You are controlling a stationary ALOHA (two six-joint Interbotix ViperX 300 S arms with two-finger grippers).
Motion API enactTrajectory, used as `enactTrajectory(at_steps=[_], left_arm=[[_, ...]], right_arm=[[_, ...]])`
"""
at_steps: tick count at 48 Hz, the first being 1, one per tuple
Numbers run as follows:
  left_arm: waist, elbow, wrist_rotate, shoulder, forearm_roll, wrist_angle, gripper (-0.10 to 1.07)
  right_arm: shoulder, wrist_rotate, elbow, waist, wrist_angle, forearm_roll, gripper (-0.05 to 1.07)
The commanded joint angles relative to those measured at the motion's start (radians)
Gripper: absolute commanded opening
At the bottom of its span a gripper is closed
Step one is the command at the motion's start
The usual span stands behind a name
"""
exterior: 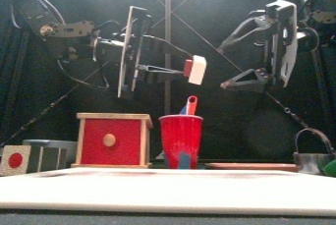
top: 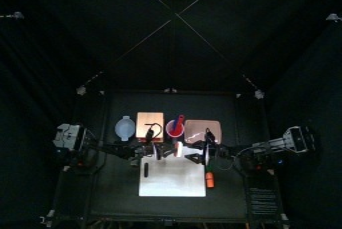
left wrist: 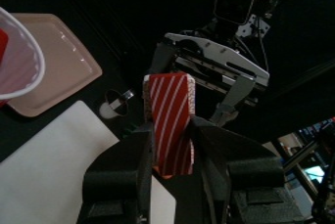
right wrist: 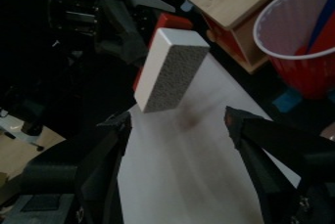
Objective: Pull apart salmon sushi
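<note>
Above table [exterior: 168,192], left end effector [left wrist: 174,164] grips salmon sushi [left wrist: 169,120]; right end effector [right wrist: 183,150] open.

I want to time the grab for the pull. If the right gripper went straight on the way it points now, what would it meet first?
Most likely the salmon sushi, held up by the left gripper. It sits centred ahead of the open right gripper; the gap is hard to judge.

Both arms hang raised; left end effector [left wrist: 170,164] clamped, right end effector [right wrist: 177,145] spread wide.
</note>
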Motion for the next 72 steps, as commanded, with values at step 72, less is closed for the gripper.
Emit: enactTrajectory(at_steps=[72], left_arm=[[-0.046,-0.018,-0.009,0.003,0.08,-0.115,0.63]], right_arm=[[0.11,0.002,-0.046,0.032,-0.267,-0.075,0.78]])
